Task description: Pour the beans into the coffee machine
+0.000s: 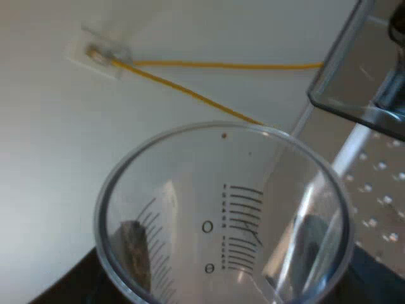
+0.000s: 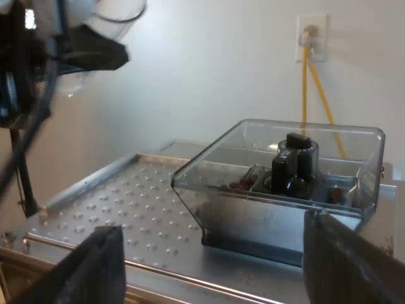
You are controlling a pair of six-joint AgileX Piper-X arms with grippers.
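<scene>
Left gripper [image 1: 221, 253] clamps the measuring glass [image 1: 218, 202] (seemingly empty) aloft near the bean hopper [image 2: 285, 161], apparently after pouring. Right gripper [image 2: 221, 266] hovers wide open.

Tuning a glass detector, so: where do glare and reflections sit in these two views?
Left wrist view: white glare streaks run down the measuring glass wall beside its scale. Right wrist view: clear walls of the bean hopper carry pale reflections, and the dimpled machine top shines.
</scene>
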